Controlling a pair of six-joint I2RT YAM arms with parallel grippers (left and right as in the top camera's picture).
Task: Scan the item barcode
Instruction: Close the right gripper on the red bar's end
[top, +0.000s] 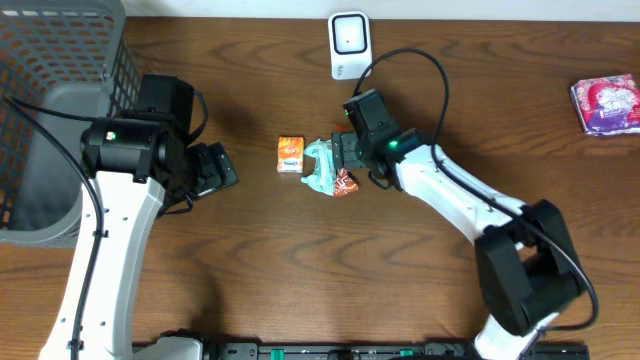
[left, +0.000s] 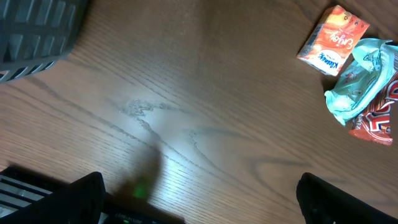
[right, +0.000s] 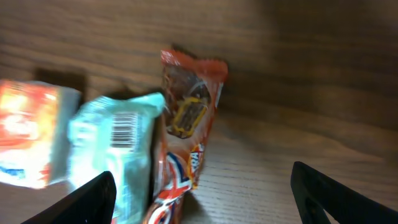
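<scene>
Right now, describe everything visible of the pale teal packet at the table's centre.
The teal packet is a crinkly, plastic-looking pouch, pale teal, with a white panel bearing a black barcode that faces the right wrist camera. It lies unheld on the wooden table, beside the orange box, and overlaps the edge of the red wrapper. The right claw stands open over the red wrapper beside it; whether a finger touches it cannot be told.

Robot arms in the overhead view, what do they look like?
The left arm and right arm match: white tubular links, bulky black joints, a small green light, thin black cables looping off. The left hand and right hand are black with two fingers.
</scene>
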